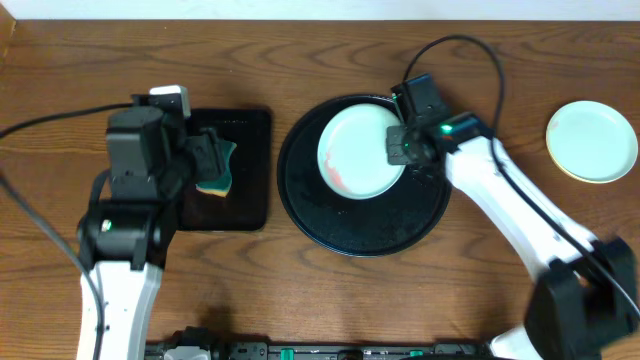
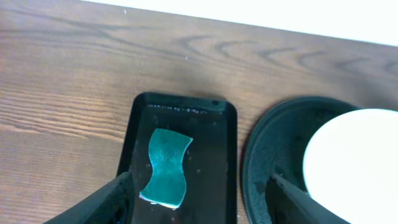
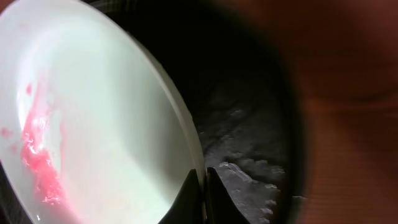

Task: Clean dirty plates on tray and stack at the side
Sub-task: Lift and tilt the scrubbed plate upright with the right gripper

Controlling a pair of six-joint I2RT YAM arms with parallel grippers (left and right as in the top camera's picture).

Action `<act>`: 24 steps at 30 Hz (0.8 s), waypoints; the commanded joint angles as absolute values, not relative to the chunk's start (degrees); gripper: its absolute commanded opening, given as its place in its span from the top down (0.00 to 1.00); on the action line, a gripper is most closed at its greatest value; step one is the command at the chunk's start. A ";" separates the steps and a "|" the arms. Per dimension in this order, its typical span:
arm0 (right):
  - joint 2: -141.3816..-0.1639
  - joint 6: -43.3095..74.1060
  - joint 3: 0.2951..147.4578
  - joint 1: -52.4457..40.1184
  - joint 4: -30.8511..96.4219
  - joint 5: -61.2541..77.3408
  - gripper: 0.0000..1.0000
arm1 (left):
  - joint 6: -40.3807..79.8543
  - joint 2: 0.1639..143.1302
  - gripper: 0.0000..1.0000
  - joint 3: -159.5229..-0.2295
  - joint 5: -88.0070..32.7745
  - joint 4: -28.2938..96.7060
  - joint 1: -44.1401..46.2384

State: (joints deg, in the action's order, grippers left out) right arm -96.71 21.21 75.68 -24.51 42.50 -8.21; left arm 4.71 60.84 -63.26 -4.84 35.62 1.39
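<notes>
The right gripper point(image 1: 402, 143) is closed on the right rim of a mint-white plate point(image 1: 358, 150). In the right wrist view its two fingers point(image 3: 190, 198) pinch the thin edge of this plate between them, one above and one below the rim. The plate has a red smear point(image 3: 38, 155) on its inner surface, towards the side that is far from the gripper. It is over the upper part of the round black tray point(image 1: 365, 225), and it is not possible to tell whether it lies flat on the tray or is a little lifted at the gripped side. The bare floor of the tray looks wet and shiny beside the plate.

The left gripper point(image 1: 208, 152) hangs over the rectangular black tray point(image 1: 250, 200), which stands just to the left of the round one. Its fingers point(image 2: 107, 203) are wide apart and hold nothing. Between them, in the left wrist view, a green sponge point(image 2: 165, 165) lies on the rectangular tray, apart from both fingers.

At the right side of the wooden table point(image 1: 300, 60), well apart from the round tray, a second mint-white plate point(image 1: 592, 138) rests on top of a pale yellow plate point(image 1: 578, 176), of which only a thin edge shows. The top plate of this stack looks clean
</notes>
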 commanded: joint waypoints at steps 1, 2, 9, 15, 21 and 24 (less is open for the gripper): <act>-89.69 19.22 75.75 -24.97 43.40 -20.27 0.99 | 5.04 57.08 0.31 -63.11 -5.58 36.97 1.45; -88.53 18.52 75.75 -25.10 43.42 -21.69 0.99 | 5.02 56.55 0.31 -63.11 -5.58 37.30 1.45; -85.06 13.32 75.72 -30.22 44.29 -38.41 0.99 | 5.04 55.94 0.31 -63.11 -5.58 39.00 1.48; -87.39 12.95 75.70 -36.97 44.58 -51.44 0.99 | 5.04 56.10 0.31 -63.11 -5.58 39.53 1.45; -91.77 12.95 75.68 -43.88 44.38 -68.18 0.99 | 5.02 56.12 0.31 -63.11 -5.56 39.83 1.45; -94.17 12.53 75.68 -46.68 44.38 -74.19 0.99 | 5.02 56.10 0.31 -63.11 -5.56 39.88 1.45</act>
State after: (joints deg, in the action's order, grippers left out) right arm -92.25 12.97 75.68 -44.18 44.49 -61.25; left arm 4.73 56.05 -63.26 -4.84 39.70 1.39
